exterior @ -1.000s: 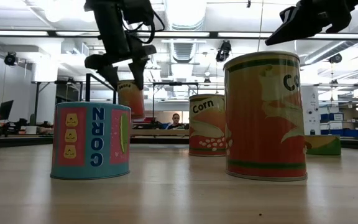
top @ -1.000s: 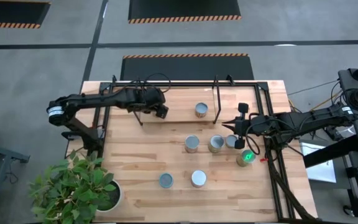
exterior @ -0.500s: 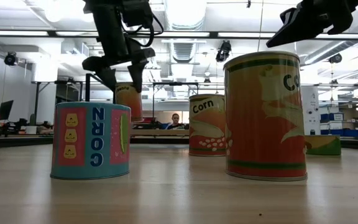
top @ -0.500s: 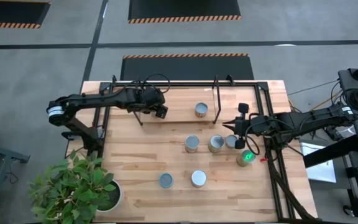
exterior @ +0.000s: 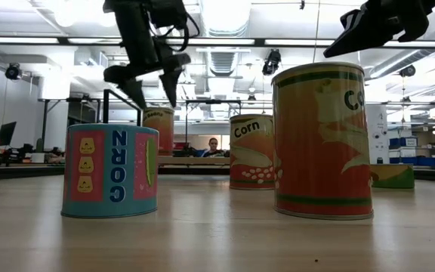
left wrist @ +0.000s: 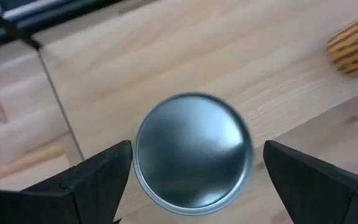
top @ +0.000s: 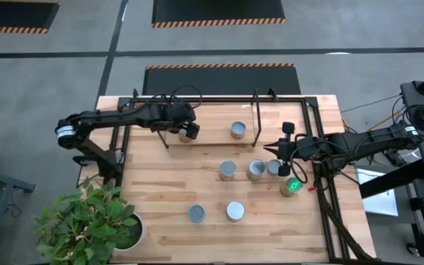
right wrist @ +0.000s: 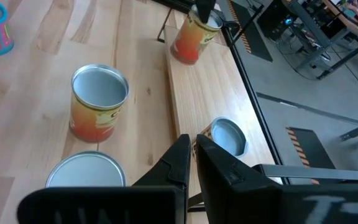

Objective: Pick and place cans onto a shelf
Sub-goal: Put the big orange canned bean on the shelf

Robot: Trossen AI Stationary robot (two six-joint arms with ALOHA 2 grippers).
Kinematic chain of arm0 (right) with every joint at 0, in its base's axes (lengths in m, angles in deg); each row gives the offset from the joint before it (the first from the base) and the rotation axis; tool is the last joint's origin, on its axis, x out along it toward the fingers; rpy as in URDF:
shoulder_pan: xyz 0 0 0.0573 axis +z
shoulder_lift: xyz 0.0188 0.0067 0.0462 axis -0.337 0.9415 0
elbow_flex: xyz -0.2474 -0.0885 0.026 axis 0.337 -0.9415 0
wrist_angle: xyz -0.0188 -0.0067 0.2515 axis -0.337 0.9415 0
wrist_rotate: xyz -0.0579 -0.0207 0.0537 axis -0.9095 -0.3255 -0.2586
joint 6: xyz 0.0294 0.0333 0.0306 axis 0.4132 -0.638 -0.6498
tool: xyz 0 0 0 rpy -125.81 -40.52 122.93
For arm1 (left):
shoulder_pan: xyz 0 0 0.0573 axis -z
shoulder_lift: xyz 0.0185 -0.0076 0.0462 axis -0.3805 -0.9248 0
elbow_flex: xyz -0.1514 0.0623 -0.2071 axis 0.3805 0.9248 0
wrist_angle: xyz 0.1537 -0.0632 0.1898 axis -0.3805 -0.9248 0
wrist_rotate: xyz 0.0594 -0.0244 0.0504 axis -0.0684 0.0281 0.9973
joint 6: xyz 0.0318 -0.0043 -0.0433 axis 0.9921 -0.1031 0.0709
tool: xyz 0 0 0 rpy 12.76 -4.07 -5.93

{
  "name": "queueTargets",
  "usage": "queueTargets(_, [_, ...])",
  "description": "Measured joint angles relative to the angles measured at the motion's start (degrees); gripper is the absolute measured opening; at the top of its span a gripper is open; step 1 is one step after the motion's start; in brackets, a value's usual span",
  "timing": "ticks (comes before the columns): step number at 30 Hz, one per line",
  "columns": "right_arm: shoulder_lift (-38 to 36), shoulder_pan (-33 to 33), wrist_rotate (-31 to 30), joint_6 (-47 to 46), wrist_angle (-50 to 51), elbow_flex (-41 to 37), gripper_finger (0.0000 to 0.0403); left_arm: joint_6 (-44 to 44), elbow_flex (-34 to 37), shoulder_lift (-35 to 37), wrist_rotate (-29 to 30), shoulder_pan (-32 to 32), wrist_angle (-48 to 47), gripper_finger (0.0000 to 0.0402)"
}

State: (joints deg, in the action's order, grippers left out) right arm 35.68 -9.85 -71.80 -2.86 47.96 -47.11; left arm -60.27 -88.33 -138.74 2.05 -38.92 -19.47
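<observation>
My left gripper [top: 189, 132] hangs open over the left part of the shelf [top: 212, 139], a wooden board in a rack of thin black rods. Right below it an orange can [exterior: 158, 130] stands upright on the board. In the left wrist view its silvery top [left wrist: 191, 158] lies between my spread fingers [left wrist: 98, 180], which do not touch it. A second can [top: 238, 130] stands farther right on the shelf. My right gripper [top: 272, 149] is shut and holds nothing, just right of the shelf, above a cluster of cans [top: 255, 170].
Loose cans stand on the table: two [top: 227, 170] in the middle, one [top: 274, 168] beside them, a green one [top: 293, 186], and two near the front [top: 196, 213]. A potted plant [top: 94, 221] fills the front left corner. Black frame rods [top: 322, 191] run along the right side.
My left gripper has opened wider and let go of the orange can, which settled onto the shelf board. The gripper has stayed right above it. The right arm has not moved.
</observation>
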Motion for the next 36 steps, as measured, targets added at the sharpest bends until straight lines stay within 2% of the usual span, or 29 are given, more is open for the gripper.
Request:
queueTargets(10, [0.0,0.0,0.0,0.0,0.0,0.0,0.0018,5.9,-11.0,0.1,-0.5,2.6,-5.2,0.0346])
queueTargets(15, [0.0,0.0,0.0,-0.4,0.0,0.0,0.0018,9.3,-10.9,-0.3,-0.6,7.7,2.3,0.0345])
queueTargets(19, [0.0,0.0,0.0,-0.2,0.0,0.0,0.0018,9.4,-10.7,-3.3,-1.0,10.5,2.4,0.0324])
queueTargets(24, [-0.1,0.0,0.0,-0.1,0.0,0.0,0.0018,9.4,-10.8,-7.8,-0.4,11.1,1.4,0.0259])
queueTargets(33, [0.0,0.0,0.0,-0.3,0.0,0.0,0.0018,11.5,-15.2,-17.8,-2.3,8.7,-3.3,0.0075])
queueTargets(36, [0.0,0.0,0.0,-0.3,0.1,0.0,0.0018,11.4,-17.4,-19.8,1.0,8.6,-7.3,0.0027])
